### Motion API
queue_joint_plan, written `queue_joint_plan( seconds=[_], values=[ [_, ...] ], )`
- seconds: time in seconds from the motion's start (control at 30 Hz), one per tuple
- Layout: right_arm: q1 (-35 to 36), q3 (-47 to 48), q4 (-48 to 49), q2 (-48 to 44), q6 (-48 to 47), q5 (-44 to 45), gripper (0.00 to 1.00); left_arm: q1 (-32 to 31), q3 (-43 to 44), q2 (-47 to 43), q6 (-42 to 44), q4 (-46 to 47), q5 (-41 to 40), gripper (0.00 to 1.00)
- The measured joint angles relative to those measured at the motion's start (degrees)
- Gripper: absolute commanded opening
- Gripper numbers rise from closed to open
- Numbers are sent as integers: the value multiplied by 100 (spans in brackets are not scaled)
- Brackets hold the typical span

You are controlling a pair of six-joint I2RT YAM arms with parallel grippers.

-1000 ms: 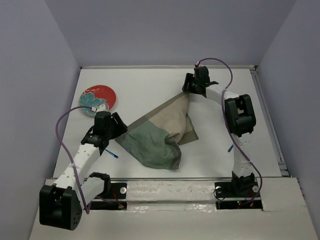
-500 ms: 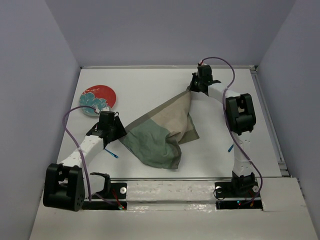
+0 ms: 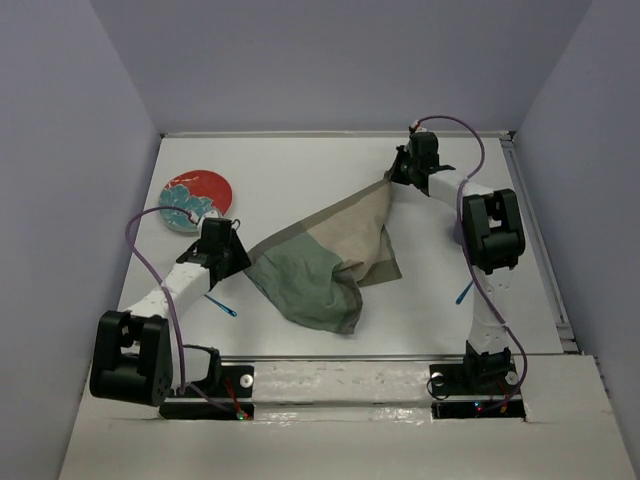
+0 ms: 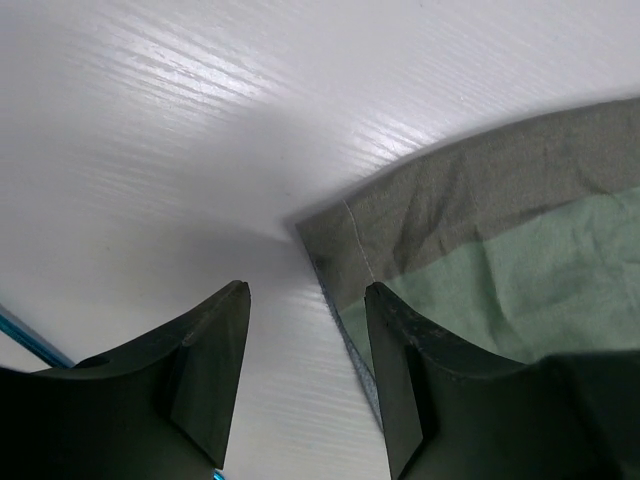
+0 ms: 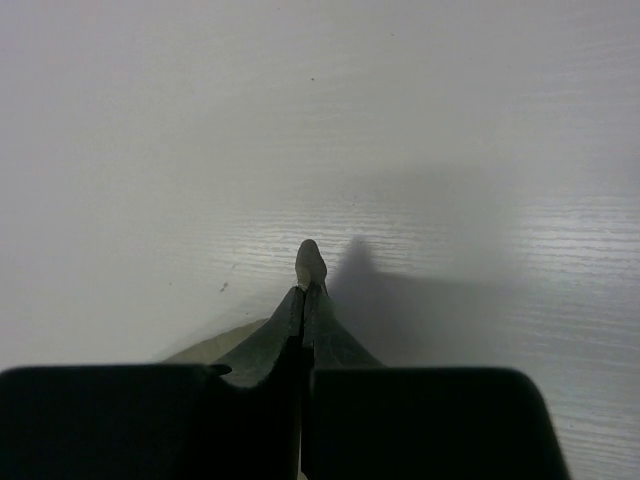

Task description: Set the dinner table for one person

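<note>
Cloth mat (image 3: 330, 265) lay bunched up in the middle of the white worktop (image 3: 300, 165). It was green and beige, and one corner was pulled up toward the far right. My right fingers (image 3: 400, 178) were shut tight on that corner, and in the right wrist view a little tip of cloth poked out past them. My left fingers (image 4: 305, 300) were open and low over the worktop. The mat's near left corner lay just ahead of the gap between them, not pinched. A red plate (image 3: 197, 198) with a blue and white pattern sat at the far left, apart from the mat. A thin blue stick (image 3: 222, 306) lay by my left arm. I could not tell what it was.
</note>
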Motion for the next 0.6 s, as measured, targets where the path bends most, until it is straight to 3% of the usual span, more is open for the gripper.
queue_joint_plan(
  seconds=[0.37,0.4,0.6],
  values=[
    [0,-186,258,-101,-44,-297,0,0,120,756,-17,321,-72,47],
    [0,-186,280,-101,-42,-326,0,-2,146,791,-15,343,-85,38],
    [2,-186,345,-101,-37,-433,0,-11,341,1062,13,446,-149,15]
  ],
)
